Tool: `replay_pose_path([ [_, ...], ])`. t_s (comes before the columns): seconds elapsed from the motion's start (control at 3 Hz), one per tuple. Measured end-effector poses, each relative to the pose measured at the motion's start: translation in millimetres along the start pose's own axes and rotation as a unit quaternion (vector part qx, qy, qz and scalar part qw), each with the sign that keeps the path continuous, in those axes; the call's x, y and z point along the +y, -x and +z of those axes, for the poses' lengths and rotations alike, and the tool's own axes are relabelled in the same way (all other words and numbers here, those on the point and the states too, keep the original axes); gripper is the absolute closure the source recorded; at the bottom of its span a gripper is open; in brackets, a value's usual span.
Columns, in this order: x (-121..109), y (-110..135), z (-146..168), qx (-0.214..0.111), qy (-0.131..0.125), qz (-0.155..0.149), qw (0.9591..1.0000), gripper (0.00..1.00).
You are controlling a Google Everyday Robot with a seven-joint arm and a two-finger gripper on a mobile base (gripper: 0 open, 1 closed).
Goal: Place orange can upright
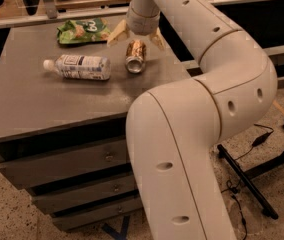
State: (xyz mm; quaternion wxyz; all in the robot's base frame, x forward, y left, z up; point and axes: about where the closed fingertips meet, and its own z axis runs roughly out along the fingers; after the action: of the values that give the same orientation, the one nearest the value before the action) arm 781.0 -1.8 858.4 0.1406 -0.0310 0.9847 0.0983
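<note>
The orange can [135, 56] lies on its side on the grey cabinet top [42, 99], its silver top facing the front. My gripper [136, 37] hangs just above the can's far end, open, with one cream finger [116, 34] on the left and the other on the right of it. The fingers straddle the can's far end without closing on it. The arm reaches in from the right and fills the foreground.
A clear plastic bottle with white label [78, 67] lies on its side left of the can. A green snack bag [83, 30] lies at the back of the top. Drawers below; a dark stand's legs [252, 176] on the floor at right.
</note>
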Motion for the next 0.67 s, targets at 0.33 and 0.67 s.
replay_pose_path([
  [0.33, 0.7, 1.8, 5.2, 0.003, -0.012, 0.008, 0.9999, 0.16],
  [0.67, -0.8, 2.7, 8.6, 0.005, -0.023, 0.012, 0.9996, 0.39],
])
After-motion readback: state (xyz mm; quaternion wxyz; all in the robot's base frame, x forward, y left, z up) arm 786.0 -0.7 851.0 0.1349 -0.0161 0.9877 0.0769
